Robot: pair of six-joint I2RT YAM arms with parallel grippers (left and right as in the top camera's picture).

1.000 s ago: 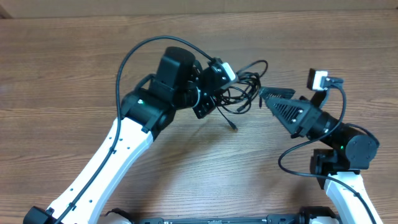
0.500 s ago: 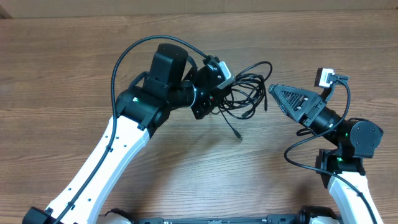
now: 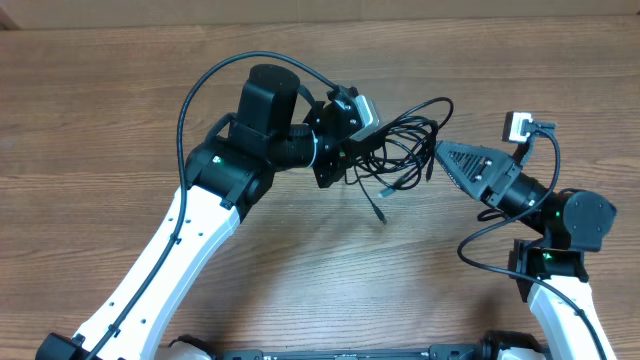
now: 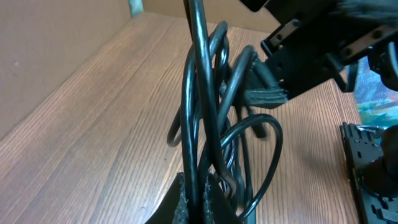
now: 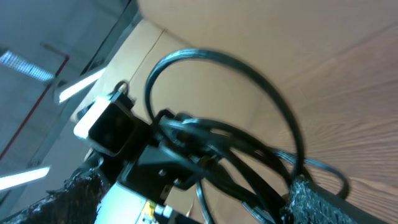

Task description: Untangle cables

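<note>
Cables [image 3: 404,152] — thin, glossy black, looped in a loose knot — sat over the table [image 3: 110,90] btw. both arms, the bunch stretched roughly left-right in the overhead view. One strand w/ a small plug [image 3: 379,210] trailed toward the near edge. Left gripper [image 4: 198,199] was clenched on the bunch; right gripper [image 3: 441,153] was spread wide — loops lay just before it, contact unclear.

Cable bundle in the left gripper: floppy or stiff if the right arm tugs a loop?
Probably floppy: the cables spread in loose curved loops from the left gripper, and one plug end trails free. Likely light, as the strands are thin. A tugged loop may drag the whole knot, since strands cross closely in the left wrist view.
</note>
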